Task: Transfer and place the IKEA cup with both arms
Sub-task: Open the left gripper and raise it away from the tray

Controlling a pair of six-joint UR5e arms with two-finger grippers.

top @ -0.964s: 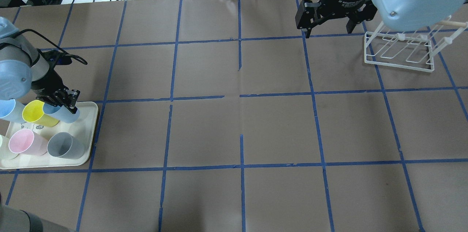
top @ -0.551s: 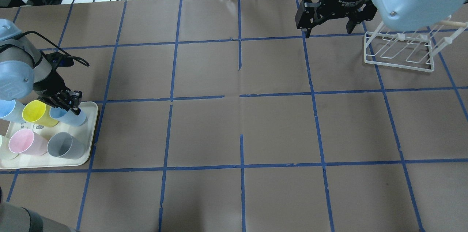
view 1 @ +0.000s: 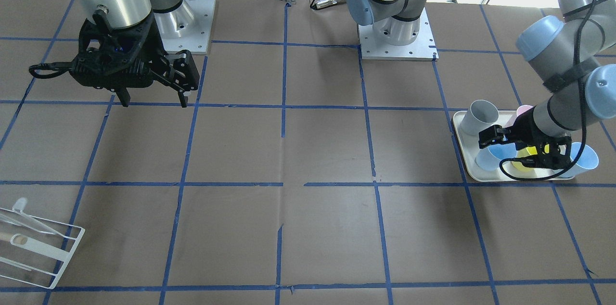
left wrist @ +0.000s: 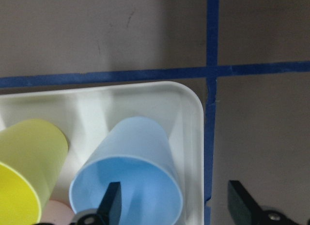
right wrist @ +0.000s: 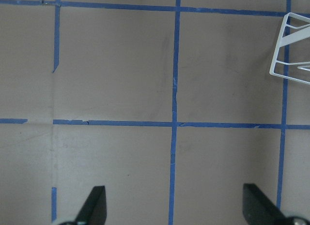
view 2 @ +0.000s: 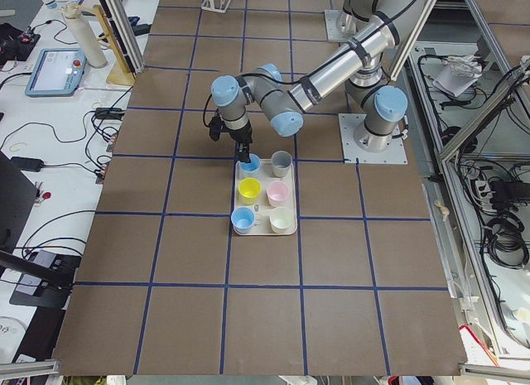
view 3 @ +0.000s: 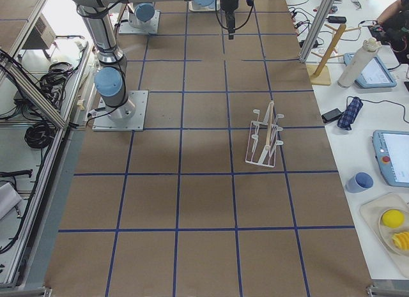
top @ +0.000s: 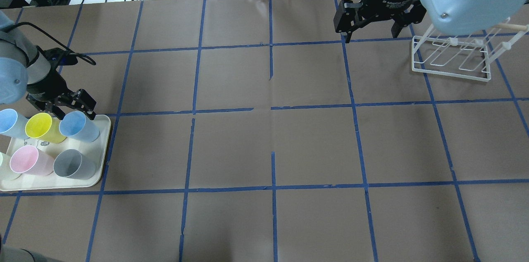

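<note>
left gripper (top: 73, 105) hung wide open over ikea cup (top: 78, 126), upright in tray (top: 104, 146) at desk's left edge. one finger inside rim, other outside (judgement: cup just released, rise clear). right gripper (top: 374, 30) open, idle.

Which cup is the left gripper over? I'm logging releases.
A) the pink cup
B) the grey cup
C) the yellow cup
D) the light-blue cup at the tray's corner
D: in the left wrist view, one open finger of the left gripper hangs over the light-blue cup at the tray corner.
</note>
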